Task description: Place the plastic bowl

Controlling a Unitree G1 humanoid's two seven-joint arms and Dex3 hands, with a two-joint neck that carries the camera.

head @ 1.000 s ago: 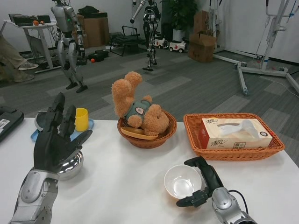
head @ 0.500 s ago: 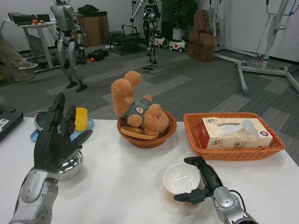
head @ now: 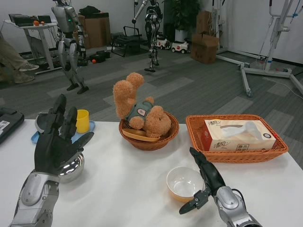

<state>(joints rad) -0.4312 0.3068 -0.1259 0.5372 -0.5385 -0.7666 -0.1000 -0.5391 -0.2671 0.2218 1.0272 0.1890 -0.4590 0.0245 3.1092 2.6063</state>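
Nearest the viewer, on the white surface (head: 128, 189), sits the plastic bowl (head: 185, 183), right of centre and in front of the two baskets. Its inside looks white, as it did half a second ago; now the bowl shows an orange tint outside, along its lower part, and it appears slightly tipped, so it may be shifting in the grasp or just settling down.

The right hand (head: 204, 182) is against the bowl's right side. One part reaches up along the far rim and another curls below the near edge, so the hand brackets the bowl. Earlier that upper part hooked over the rim; now it stands straighter and further off the rim. Whether it grips or has begun to let go cannot be told. If it is letting go, the placing is nearly done.

To the left, the left hand (head: 56, 142) is raised, spread and holding nothing, unchanged from the earlier pictures. It hovers over a shiny metal bowl (head: 72, 168).

Further back lie a yellow cup (head: 82, 120) on a blue plate (head: 90, 126), a round wicker basket (head: 161, 140) holding a teddy bear (head: 137, 106), and a rectangular orange basket (head: 196, 137) with a tissue box (head: 236, 135). Beyond the surface, other humanoid robots (head: 68, 38) stand on the grey floor.
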